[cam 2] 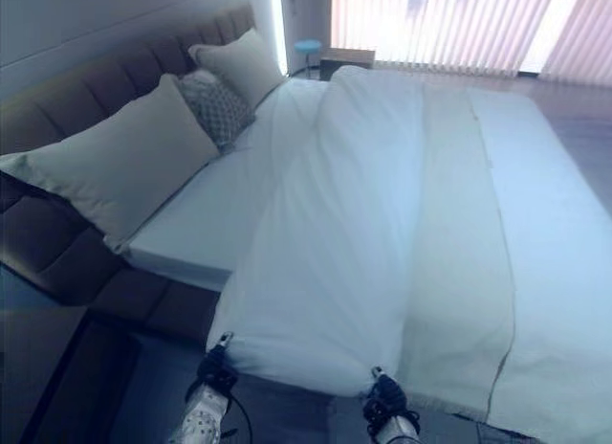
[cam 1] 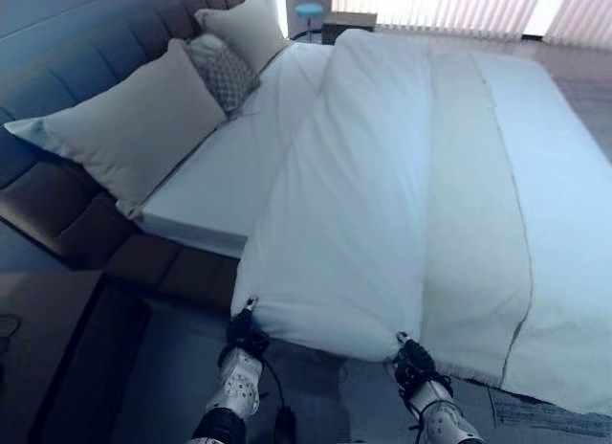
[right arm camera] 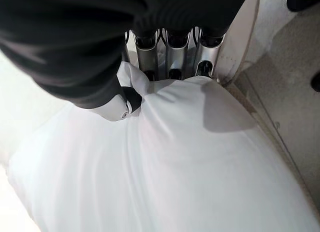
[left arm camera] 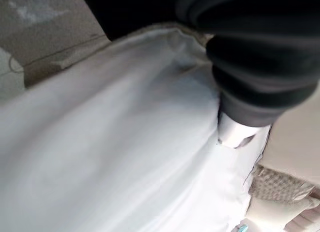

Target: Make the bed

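A white duvet [cam 1: 382,195] lies folded back along the bed [cam 1: 574,195], its near edge pinched by both hands: left hand [cam 1: 245,331] and right hand [right arm camera: 170,57] each curl on the fabric. Pillows [cam 1: 134,128] lean against the padded headboard [cam 1: 76,42]; blinds [cam 1: 449,4] cover the far window.

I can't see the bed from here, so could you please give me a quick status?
Left hand and right hand both shut on duvet edge. Duvet bunched mid-bed, sheet by pillows uncovered. Nothing in the way.
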